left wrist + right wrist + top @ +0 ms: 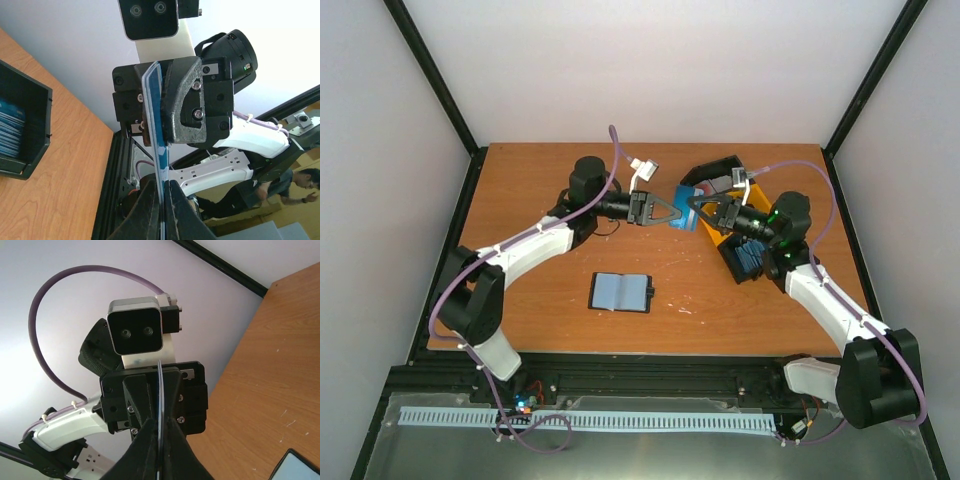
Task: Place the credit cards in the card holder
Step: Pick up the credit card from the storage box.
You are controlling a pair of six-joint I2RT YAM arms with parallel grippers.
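Both end effectors are pressed together on one blue card (682, 217), which is held in the air between them above the middle of the desk (530, 180). In the top view, its edge toward 9 o'clock is pinched by the left end effector (668, 211) and its edge toward 3 o'clock by the right end effector (700, 212). In both wrist views the card is seen edge-on as a thin straight blade, gripped at opposite ends with a short span bare between. The card is judged to be light, stiff with a little spring, and smooth enough to slide in a slack pinch. It is best taken by a short edge, so that the far end is kept bare for a slot. The card holder (621, 292) lies open and flat on the desk at about 7 o'clock from the held card, well apart and lower down. More blue cards (748, 258) are stacked in the black and yellow trays (718, 240), just beside the right end effector at 5 o'clock.
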